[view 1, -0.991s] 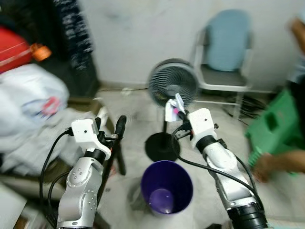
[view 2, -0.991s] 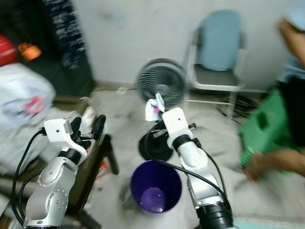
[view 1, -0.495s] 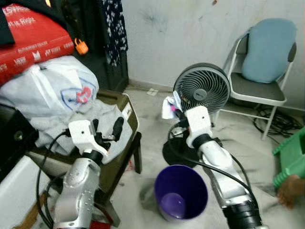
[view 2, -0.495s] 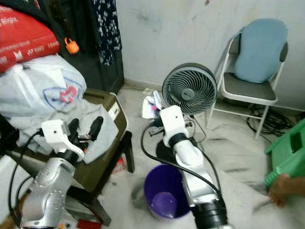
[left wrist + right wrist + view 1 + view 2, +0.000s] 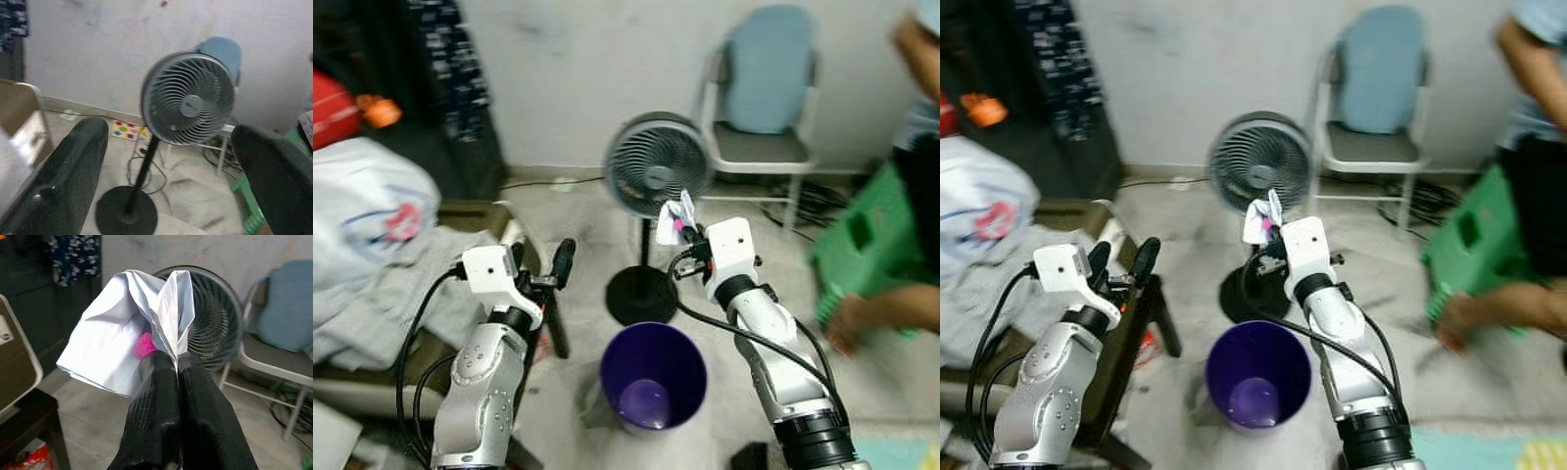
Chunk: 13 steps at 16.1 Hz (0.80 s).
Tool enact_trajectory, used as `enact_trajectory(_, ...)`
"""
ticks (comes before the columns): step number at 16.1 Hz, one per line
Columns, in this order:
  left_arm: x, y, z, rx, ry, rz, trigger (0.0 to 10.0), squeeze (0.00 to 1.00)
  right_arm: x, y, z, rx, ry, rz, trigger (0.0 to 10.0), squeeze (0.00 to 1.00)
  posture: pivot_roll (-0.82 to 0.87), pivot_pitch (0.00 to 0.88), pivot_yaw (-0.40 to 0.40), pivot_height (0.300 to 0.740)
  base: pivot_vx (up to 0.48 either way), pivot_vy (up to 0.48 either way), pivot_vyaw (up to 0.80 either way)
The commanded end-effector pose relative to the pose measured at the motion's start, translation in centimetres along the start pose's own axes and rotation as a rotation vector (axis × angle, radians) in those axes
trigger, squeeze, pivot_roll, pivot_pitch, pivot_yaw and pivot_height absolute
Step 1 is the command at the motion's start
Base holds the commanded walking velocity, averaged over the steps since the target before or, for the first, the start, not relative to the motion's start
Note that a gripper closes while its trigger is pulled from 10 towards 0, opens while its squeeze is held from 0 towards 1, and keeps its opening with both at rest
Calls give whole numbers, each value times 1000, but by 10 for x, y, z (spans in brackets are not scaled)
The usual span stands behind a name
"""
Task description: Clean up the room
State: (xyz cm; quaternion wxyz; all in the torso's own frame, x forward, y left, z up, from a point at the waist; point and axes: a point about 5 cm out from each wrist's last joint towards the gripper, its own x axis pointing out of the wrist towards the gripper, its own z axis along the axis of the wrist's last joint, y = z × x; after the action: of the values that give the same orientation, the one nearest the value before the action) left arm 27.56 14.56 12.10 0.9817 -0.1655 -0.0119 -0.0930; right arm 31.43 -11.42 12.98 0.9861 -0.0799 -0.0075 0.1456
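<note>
Since half a second ago, our head camera swung right; right hand (image 5: 677,227) pinched paper (image 5: 132,340) above the bin (image 5: 653,377), undropped; left hand (image 5: 540,264) spread.

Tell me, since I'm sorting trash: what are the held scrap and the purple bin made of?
The scrap in the right gripper: thin white paper, judging by sharp creases and folds. The purple bin: likely plastic, smooth with a faint sheen.

fan (image 5: 651,168): 1 | folding chair (image 5: 762,103): 1 | purple bin (image 5: 653,377): 1 | crumpled paper (image 5: 134,338): 1 | green stool (image 5: 867,250): 1
</note>
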Motion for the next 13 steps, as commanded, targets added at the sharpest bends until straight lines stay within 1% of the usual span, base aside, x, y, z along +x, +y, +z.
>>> enact_trajectory(1,2,-1,2,4,-3,-11,10000,0,3,0,3,7,-4,-1,10000,0,-192,0,2,740,0,0,-800)
enact_trajectory(10,1,-3,3,2,-7,-34,10000,0,2,1,2,17,2,0,10000,0,-190,0,4,740,0,0,-800)
enact_trajectory(13,1,-2,1,-1,11,-13,10000,0,2,1,1,17,4,-1,10000,0,-192,0,5,740,0,0,-800)
